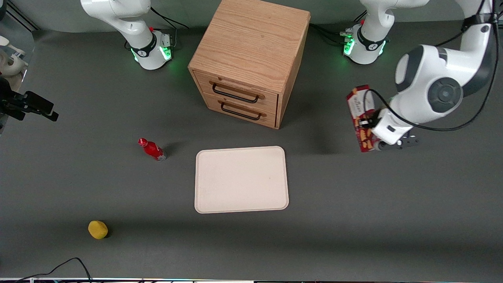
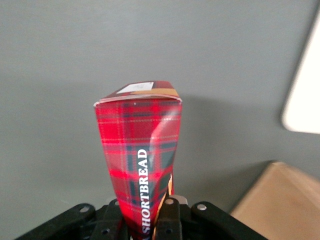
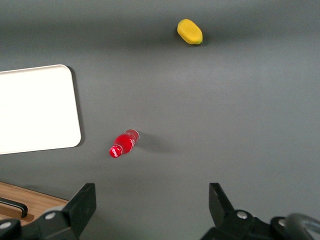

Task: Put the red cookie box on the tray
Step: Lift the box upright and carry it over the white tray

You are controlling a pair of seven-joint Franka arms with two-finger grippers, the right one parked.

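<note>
The red cookie box (image 1: 359, 118) is a long narrow red box with cookie pictures, held lifted above the table toward the working arm's end. My left gripper (image 1: 371, 131) is shut on it around its middle. In the left wrist view the box (image 2: 140, 150) shows red tartan with the word SHORTBREAD, and the fingers (image 2: 170, 217) clamp its sides; the gripper (image 2: 142, 222) holds it off the grey table. The cream-white tray (image 1: 241, 179) lies flat and bare at the table's middle, in front of the wooden drawer cabinet. A corner of the tray (image 2: 302, 95) shows in the left wrist view.
A wooden two-drawer cabinet (image 1: 249, 59) stands farther from the front camera than the tray; its corner (image 2: 280, 200) shows in the left wrist view. A small red bottle (image 1: 151, 149) and a yellow lemon-like object (image 1: 98, 229) lie toward the parked arm's end.
</note>
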